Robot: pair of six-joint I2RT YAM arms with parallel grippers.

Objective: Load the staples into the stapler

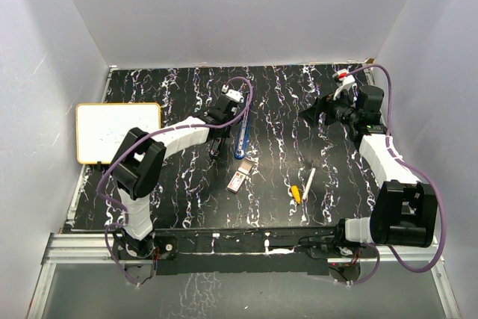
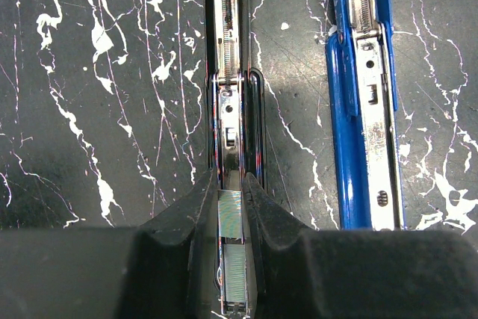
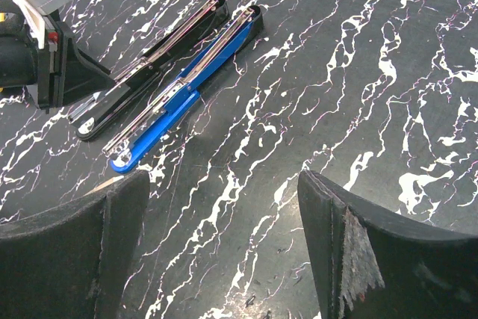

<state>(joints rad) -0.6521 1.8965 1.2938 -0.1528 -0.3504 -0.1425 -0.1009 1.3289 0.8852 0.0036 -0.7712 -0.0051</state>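
Short silvery strip of staples [image 2: 231, 211]: pinched between the clenched fingers [image 2: 190, 211] of the left gripper [image 2: 230, 188], directly over the open magazine rail of the long black metal-and-plastic stapler [image 2: 234, 72]. The strip's long axis is in line with the rail, which runs straight away from the fingertips, with the spring further along it. Cannot tell whether the strip is seated in the channel or just above it. Judgement: the next move turns on that alignment. Lower or slide the strip along the rail with no twist, then let go. The blue stapler [image 2: 358, 147], also opened flat, lies parallel just beside the black one on its right; it is not the target. The small flat red-and-white cardboard box [image 1: 237, 180] lies on the dark marbled table [image 1: 299, 140], near the staplers' near ends, with nothing touching it. The right gripper [image 3: 224, 252] hangs with jaws spread wide, holding nothing, well apart toward the table's right side. The left arm is plainly the nearer.
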